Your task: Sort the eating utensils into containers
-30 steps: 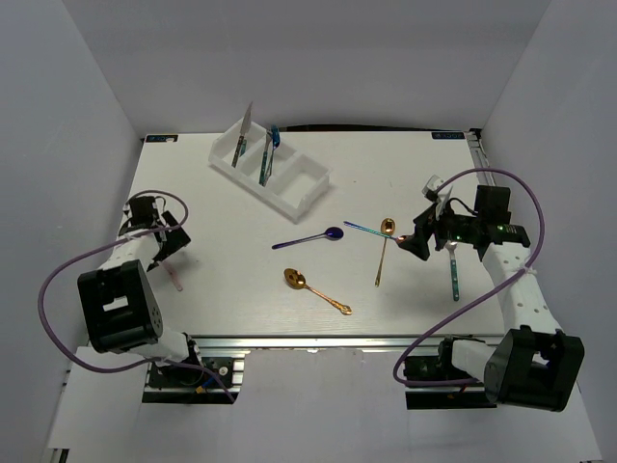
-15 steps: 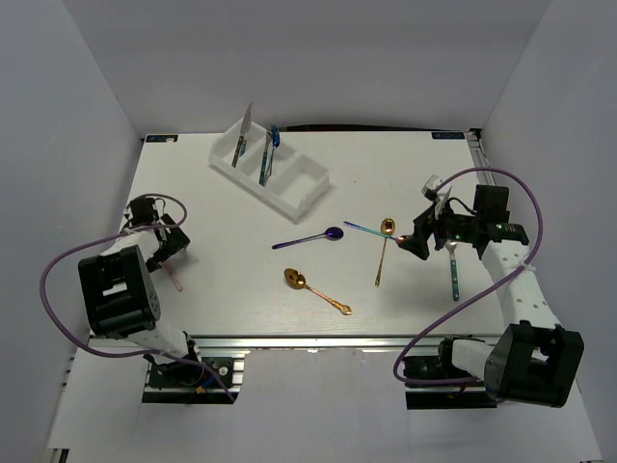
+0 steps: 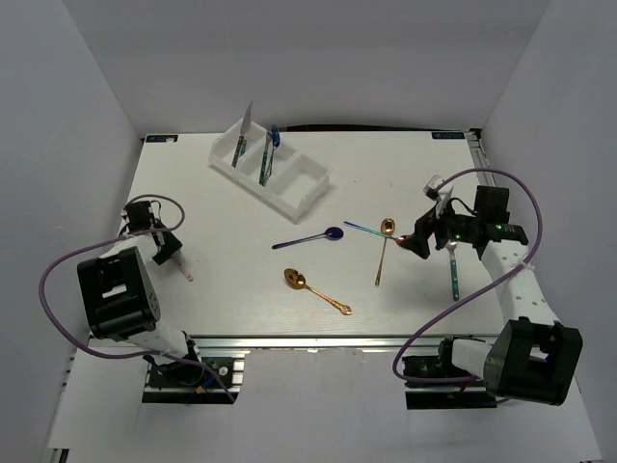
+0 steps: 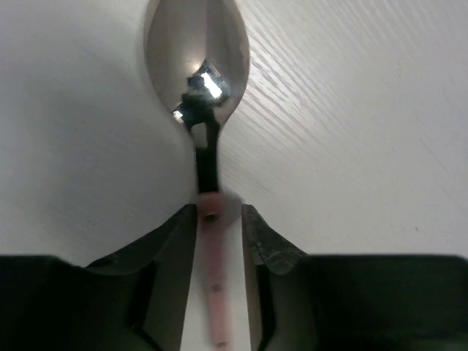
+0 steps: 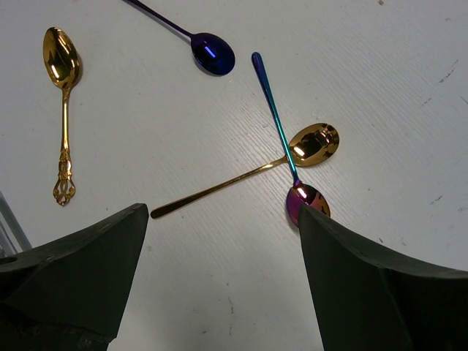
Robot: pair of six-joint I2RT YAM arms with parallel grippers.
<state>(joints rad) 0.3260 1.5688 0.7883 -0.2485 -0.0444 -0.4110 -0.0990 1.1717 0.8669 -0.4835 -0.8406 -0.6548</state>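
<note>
- Left gripper [image 4: 219, 213]: jaws narrowed astride the pink-handled spoon [image 4: 197, 58] lying on the desk [image 3: 241, 231], nearer than the white tray [image 3: 304, 181], to its left; cannot tell whether they pinch it.
- Right gripper [image 5: 223, 219]: jaws wide open, empty, above iridescent spoon [image 5: 274, 110] and gold spoon [image 5: 314, 142], right of the tray.

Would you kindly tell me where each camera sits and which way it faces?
Top: above, behind the bases, facing the table; both arms show.
Left wrist: on left arm, facing down; left gripper straddles a pink-handled spoon.
Right wrist: on right arm, facing down; right gripper open.
Shared, top and right wrist: ornate gold spoon.
</note>
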